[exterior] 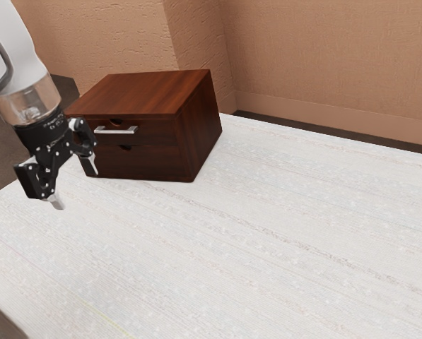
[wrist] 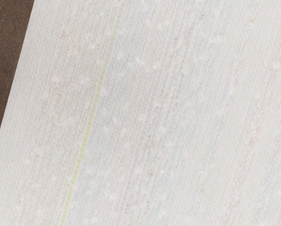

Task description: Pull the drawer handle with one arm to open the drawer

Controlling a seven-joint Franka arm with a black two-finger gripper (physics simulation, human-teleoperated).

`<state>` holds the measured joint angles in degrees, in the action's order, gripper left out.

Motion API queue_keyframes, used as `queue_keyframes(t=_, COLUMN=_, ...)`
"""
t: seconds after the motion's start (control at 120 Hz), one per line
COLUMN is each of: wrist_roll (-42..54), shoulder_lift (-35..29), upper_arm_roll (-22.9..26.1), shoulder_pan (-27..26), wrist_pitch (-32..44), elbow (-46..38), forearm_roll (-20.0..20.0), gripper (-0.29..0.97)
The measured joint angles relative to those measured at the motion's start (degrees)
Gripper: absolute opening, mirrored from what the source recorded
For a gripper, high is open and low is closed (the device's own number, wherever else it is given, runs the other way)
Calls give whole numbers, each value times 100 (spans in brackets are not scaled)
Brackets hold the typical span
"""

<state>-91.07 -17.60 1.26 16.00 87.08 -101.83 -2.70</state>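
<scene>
A dark wooden drawer box (exterior: 154, 120) stands on the white table (exterior: 267, 240) toward the exterior view's upper left. Its upper drawer carries a silver bar handle (exterior: 115, 129), and the drawer front looks flush with the box. My black gripper (exterior: 74, 183) hangs just to the left of the box and slightly in front of it, below the handle's height. It is open, its two fingertips wide apart with nothing between them. One fingertip (exterior: 92, 165) lies close to the box's front face without touching the handle.
Under my hand the wrist view looks down on bare white table (wrist: 178, 117) with a faint yellow line (wrist: 91, 117), and the table's edge with brown floor (wrist: 4, 56) beyond it. Tan walls (exterior: 324, 49) stand behind the box.
</scene>
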Motion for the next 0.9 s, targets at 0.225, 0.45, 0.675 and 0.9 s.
queue_keyframes(t=0.225, wrist_roll=143, shoulder_lift=-327, upper_arm_roll=-9, shoulder_pan=38, wrist_pitch=174, elbow=-511, forearm_roll=-56, gripper=68)
queue_keyframes(t=0.45, wrist_roll=122, shoulder_lift=-437, upper_arm_roll=-10, shoulder_pan=741, wrist_pitch=180, elbow=-536, forearm_roll=28, gripper=68)
queue_keyframes(t=0.675, wrist_roll=108, shoulder_lift=100, upper_arm_roll=-15, shoulder_pan=1144, wrist_pitch=793, elbow=-399, forearm_roll=84, gripper=68)
queue_keyframes(t=0.9, wrist_roll=157, shoulder_lift=931, upper_arm_roll=3, shoulder_pan=1172, wrist_pitch=1194, elbow=408, forearm_roll=118, gripper=68)
